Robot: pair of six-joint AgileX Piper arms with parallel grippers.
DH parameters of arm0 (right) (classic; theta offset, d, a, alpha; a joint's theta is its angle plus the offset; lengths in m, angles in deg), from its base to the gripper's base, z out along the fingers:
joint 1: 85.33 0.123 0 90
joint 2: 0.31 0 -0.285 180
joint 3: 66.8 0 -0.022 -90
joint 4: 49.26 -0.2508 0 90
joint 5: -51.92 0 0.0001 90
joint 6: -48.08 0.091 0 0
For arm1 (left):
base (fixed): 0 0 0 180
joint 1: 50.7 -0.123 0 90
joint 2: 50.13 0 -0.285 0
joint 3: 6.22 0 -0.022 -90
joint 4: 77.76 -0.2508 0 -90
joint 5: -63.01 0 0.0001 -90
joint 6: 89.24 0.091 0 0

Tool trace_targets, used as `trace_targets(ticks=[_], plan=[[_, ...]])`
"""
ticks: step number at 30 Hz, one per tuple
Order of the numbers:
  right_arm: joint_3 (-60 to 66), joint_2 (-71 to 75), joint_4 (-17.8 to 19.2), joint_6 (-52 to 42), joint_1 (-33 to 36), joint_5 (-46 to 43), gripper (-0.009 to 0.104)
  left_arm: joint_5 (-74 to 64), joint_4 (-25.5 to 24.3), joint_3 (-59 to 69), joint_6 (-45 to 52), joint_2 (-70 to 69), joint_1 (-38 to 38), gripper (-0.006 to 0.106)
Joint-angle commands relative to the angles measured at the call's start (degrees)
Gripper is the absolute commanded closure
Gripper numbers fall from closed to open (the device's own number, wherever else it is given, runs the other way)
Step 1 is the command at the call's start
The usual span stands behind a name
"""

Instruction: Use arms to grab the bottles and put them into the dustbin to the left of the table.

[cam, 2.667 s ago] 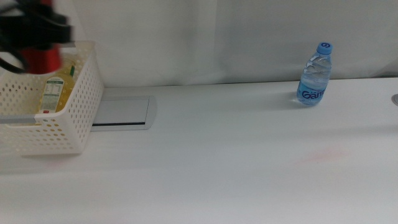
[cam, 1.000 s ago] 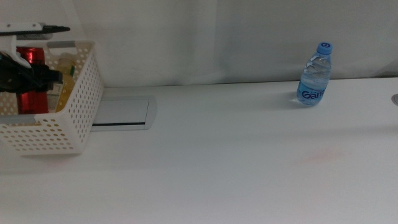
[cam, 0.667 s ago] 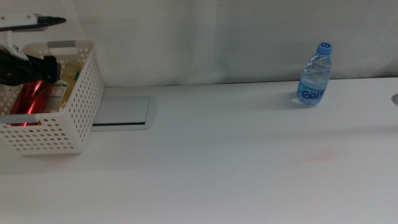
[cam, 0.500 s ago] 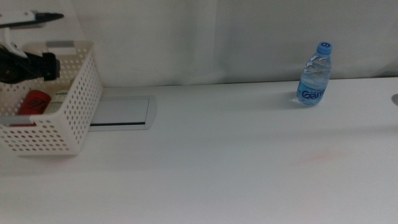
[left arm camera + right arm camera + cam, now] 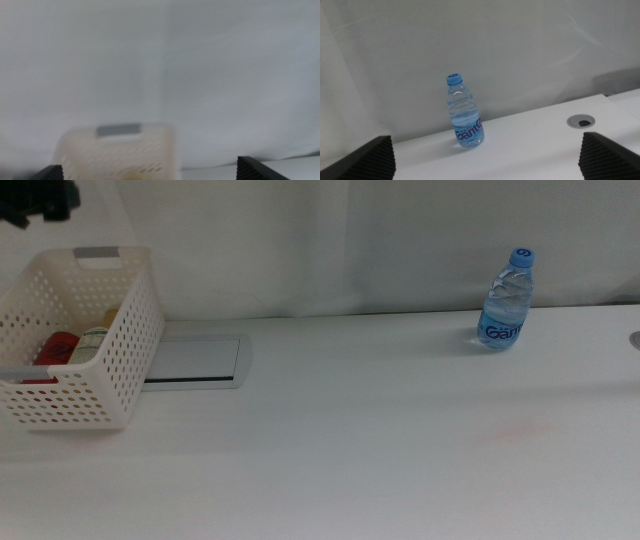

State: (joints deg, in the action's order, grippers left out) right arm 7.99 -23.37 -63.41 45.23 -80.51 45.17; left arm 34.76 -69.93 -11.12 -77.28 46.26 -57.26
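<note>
Slim red can (image 5: pixel 60 349) dropped flat into the white perforated plastic dustbin (image 5: pixel 130 340); left gripper (image 5: pixel 40 200) lifted clear, jaws apart. Clear blue-capped water bottle (image 5: pixel 505 300) is left upright far right, faced by right gripper (image 5: pixel 485 176), spread wide.

A clear, glossy plastic water bottle (image 5: pixel 505 300) with a blue cap and printed blue label stands on the smooth, matt white table (image 5: pixel 380 440). The white plastic dustbin (image 5: pixel 120 350), its walls perforated, carries smooth grey handle bars. A flat grey panel (image 5: pixel 195 360) looks satin, and a creased white cloth backdrop (image 5: pixel 330 240) hangs matt.
</note>
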Motion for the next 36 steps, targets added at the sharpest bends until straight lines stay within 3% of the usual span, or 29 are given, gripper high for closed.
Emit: trace_targets(ticks=[1,5,11,20,29,36], plan=[[-0.8,0.1,-1.3,-0.3,-0.2,0.5,-0.008,-1.4,1.1,-0.1,0.6,-3.8,2.7,0.011],[-7.3,-0.1,-1.0,-0.4,-0.2,6.8,-0.008,-2.7,1.2,3.1,0.7,-10.6,9.7,0.011],[-19.2,-4.0,2.3,-2.1,-0.2,16.5,-0.008,0.0,0.1,13.2,0.9,-18.5,18.6,0.011],[-33.9,-17.7,3.2,-5.3,-0.2,33.5,-0.008,3.7,0.6,30.2,0.0,-31.5,30.7,0.011],[-34.2,-31.8,3.0,-9.6,-0.2,33.5,-0.008,4.1,0.6,38.5,0.0,-37.5,32.5,0.011],[-28.8,-39.9,1.8,-9.9,2.2,23.3,-0.008,4.2,0.6,38.6,0.0,-37.5,32.5,0.011]])
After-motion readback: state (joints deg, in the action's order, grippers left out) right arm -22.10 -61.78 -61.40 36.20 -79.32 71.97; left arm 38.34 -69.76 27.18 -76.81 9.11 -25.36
